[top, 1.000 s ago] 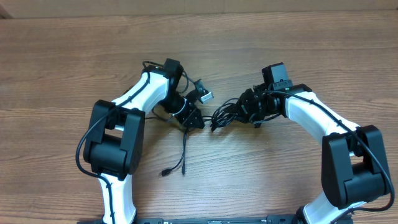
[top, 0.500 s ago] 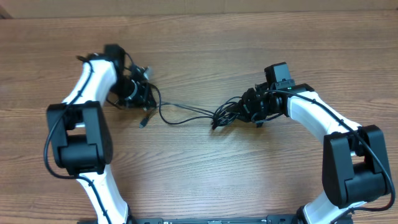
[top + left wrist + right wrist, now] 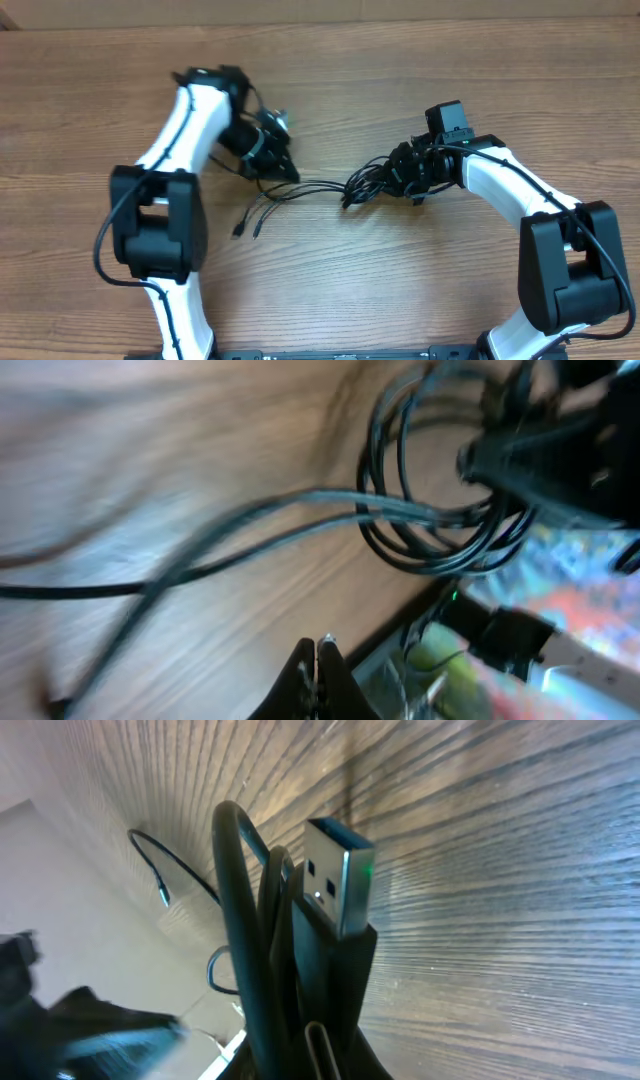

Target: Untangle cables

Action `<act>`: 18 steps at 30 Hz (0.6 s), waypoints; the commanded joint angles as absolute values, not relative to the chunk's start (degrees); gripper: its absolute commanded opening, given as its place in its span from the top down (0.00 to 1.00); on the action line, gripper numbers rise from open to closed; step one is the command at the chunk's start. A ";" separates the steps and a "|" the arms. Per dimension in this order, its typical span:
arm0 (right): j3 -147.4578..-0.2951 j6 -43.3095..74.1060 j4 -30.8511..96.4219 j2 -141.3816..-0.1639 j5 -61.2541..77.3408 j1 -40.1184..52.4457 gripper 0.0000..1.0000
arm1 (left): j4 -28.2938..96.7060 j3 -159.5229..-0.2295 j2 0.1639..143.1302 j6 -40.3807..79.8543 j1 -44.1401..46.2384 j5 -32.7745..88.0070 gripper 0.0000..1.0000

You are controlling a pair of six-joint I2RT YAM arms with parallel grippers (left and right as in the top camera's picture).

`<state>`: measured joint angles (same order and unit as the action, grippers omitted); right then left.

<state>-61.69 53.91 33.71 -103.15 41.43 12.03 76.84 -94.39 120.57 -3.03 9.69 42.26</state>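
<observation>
The cables are thin black cords. A bunch (image 3: pixel 362 184) lies at table centre, and two strands (image 3: pixel 300 187) run left from it to loose plug ends (image 3: pixel 247 229). My right gripper (image 3: pixel 398 176) is shut on the bunch. In the right wrist view a silver USB plug (image 3: pixel 337 880) and black cords (image 3: pixel 245 920) stand up from between its fingers (image 3: pixel 320 1055). My left gripper (image 3: pixel 283 168) hovers over the left strands. In the blurred left wrist view its fingers (image 3: pixel 318 660) are pressed together with no cord seen between them, and cable loops (image 3: pixel 430 510) lie ahead.
The wooden table (image 3: pixel 400 80) fills the overhead view. Both white arms reach in from the front edge, with the left arm base (image 3: pixel 150 240) and the right arm base (image 3: pixel 570 270) near it. Thick black robot wires run along each arm.
My left arm swung far left, dragging strands out of the bunch, then came back right toward the centre. The loose plug ends now lie lower left. My right gripper has stayed put.
</observation>
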 commanded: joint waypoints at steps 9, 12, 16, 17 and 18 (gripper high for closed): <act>-61.87 53.08 35.00 -102.94 39.09 11.88 0.93 | 65.67 -84.86 120.31 19.97 15.07 3.86 0.96; -61.87 53.10 35.00 -102.94 38.98 11.88 0.93 | 60.80 -84.86 120.31 20.88 10.55 4.05 0.95; -61.87 53.12 34.96 -102.94 38.96 11.88 0.92 | 54.26 -84.86 120.31 22.55 7.38 5.26 0.95; -61.87 53.12 34.98 -102.94 38.98 11.88 0.92 | 53.30 -84.86 120.31 22.55 7.38 5.67 0.95; -61.87 53.12 34.98 -102.94 39.00 11.88 0.92 | 52.56 -84.86 120.31 22.50 7.42 5.80 0.96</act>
